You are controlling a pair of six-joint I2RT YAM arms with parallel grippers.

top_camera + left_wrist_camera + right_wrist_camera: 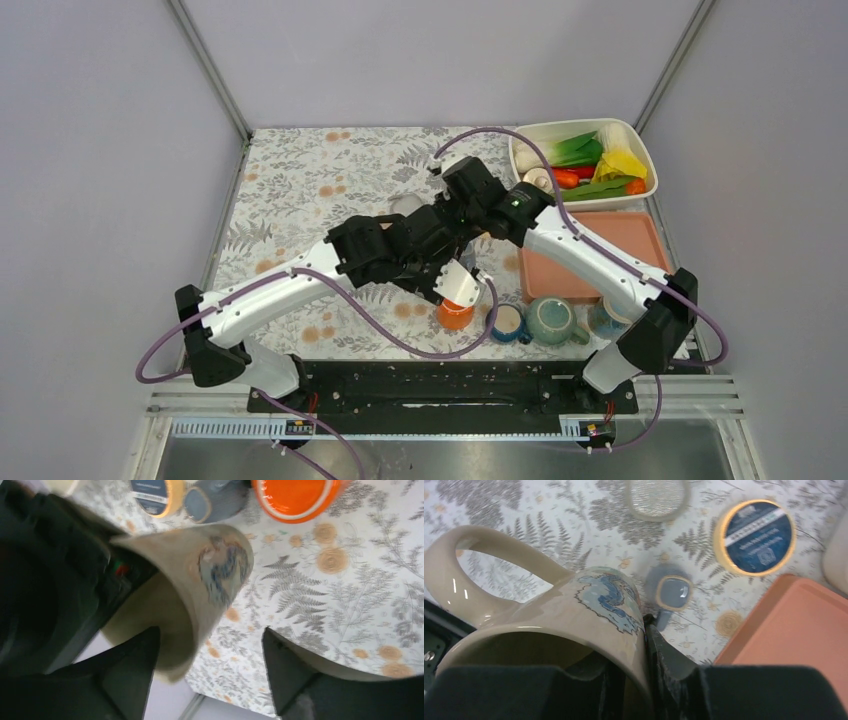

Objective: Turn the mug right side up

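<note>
Top external view: the left arm point(270, 300) and right arm point(590, 255) cross over the middle of the floral desk point(300, 190), their black wrists bunched together there. An orange cup point(455, 315) stands near the front edge, just beside the left arm's wrist, and a peach tray point(630, 235) lies to the right.

Left wrist view: the left tool point(210, 640) is spread wide and grips nothing. The beige mug point(200, 580), with a blue drawing on its side, hangs tilted between its fingers. It is close to one finger, but I cannot tell whether they touch.

Right wrist view: the right tool point(644, 675) is clamped on the mug's rim, one finger inside and one outside. The mouth faces the camera and the handle arches up to the left, above the desk.
</note>
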